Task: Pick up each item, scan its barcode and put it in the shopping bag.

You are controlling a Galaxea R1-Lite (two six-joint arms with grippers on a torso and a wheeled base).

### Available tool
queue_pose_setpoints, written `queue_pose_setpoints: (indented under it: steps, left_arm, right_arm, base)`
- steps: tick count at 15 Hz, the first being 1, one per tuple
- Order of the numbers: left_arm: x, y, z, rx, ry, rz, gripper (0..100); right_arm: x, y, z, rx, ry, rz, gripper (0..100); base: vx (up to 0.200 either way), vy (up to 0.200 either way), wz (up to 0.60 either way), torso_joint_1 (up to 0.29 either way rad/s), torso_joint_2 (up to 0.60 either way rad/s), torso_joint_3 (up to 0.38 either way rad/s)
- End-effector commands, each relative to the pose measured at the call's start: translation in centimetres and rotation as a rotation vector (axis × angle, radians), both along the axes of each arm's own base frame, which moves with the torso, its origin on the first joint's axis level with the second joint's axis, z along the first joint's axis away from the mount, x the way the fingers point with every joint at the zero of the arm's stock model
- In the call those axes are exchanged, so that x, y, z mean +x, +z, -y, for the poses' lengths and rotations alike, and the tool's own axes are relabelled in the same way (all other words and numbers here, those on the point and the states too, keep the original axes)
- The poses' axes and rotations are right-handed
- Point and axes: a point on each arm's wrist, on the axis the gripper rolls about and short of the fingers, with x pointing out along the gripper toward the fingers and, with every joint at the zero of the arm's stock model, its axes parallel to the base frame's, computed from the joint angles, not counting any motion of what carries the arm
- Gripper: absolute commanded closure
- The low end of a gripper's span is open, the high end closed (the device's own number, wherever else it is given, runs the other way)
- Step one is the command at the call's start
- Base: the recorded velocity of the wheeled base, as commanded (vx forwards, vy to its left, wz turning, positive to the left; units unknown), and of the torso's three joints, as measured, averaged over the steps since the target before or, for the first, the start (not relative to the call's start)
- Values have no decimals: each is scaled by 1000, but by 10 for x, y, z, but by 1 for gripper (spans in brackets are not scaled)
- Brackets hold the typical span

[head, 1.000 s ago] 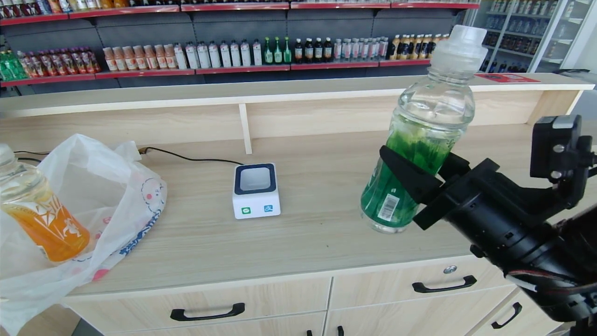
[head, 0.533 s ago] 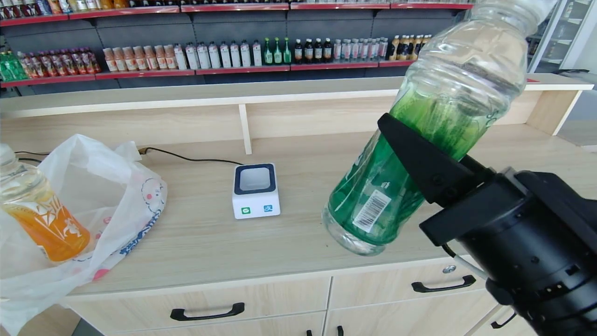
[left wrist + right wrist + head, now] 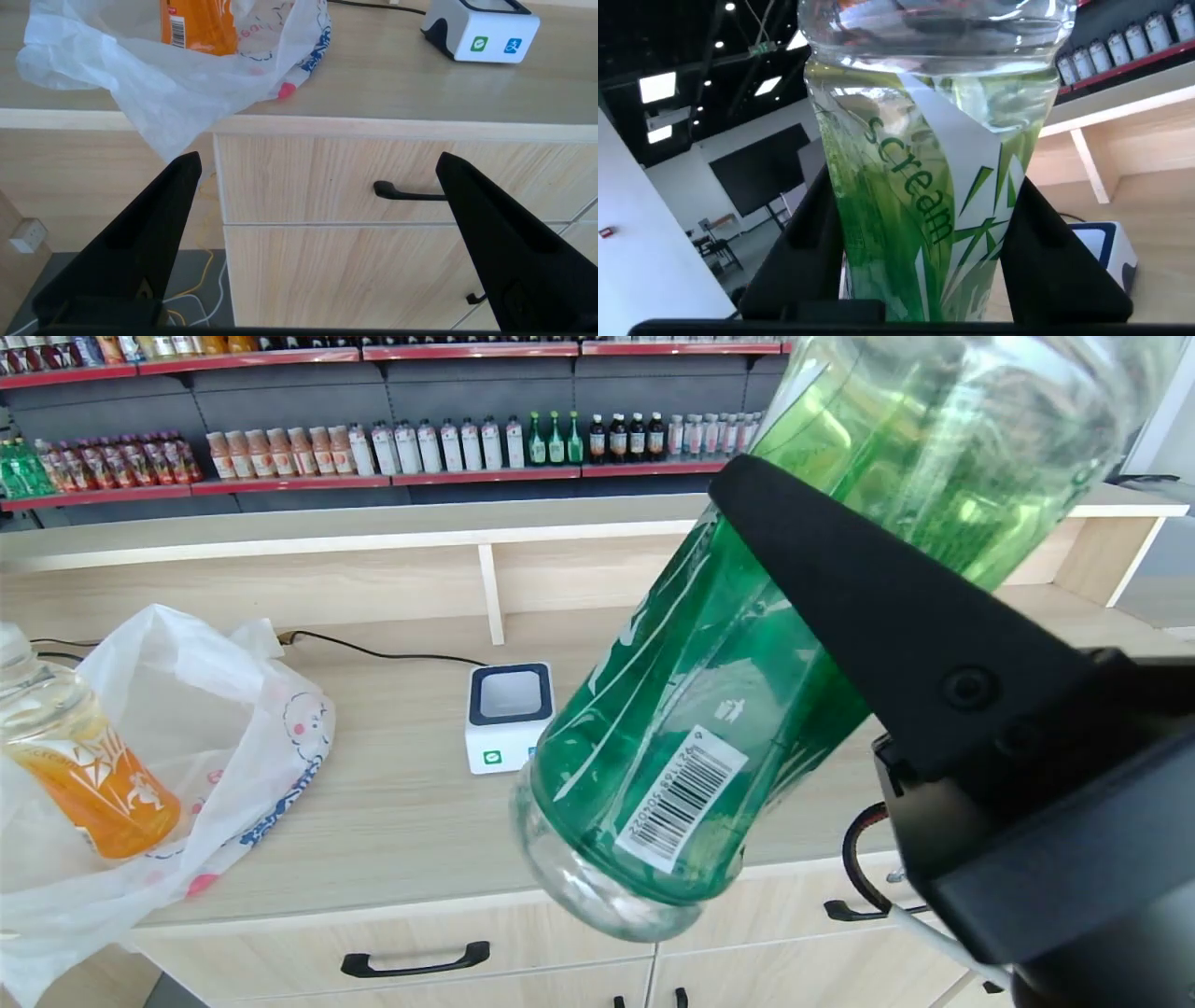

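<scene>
The right hand point(image 3: 926, 245) clamps the green bottle point(image 3: 691, 709) aloft off the bench point(image 3: 401, 821), neck tilted up to the right, base toward the scanner point(image 3: 511, 714) on its left, barcode apparently facing upward, away from the scanner window.

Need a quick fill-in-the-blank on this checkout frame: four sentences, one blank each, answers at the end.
1. The right gripper is shut on a tilted bottle whose label is ___.
2. The second bottle, in the plastic bag, has an ___ label.
3. The scanner on the counter has a ___ body.
4. The left gripper hangs in front of the drawers with its jaws ___.

Answers: green; orange; white; open
</scene>
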Motion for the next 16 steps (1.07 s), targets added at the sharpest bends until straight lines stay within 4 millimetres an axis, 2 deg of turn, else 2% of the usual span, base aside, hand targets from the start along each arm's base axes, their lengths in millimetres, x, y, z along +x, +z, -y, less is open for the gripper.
queue_pose_setpoints:
  steps: [1,5,16]
  left_arm:
    - [0,0,0,0,2,1,0]
    - [0,0,0,0,2,1,0]
    - [0,0,0,0,2,-1,0]
  right_arm:
    - [-1,3,-8,21,23,-7,100]
    - [-4,-5,-23,-1,54,-19,100]
    - [10,-19,-16,-44,6,-49,100]
  base:
    - [0,0,0,0,0,0]
    - [0,0,0,0,0,0]
    - [0,0,0,0,0,0]
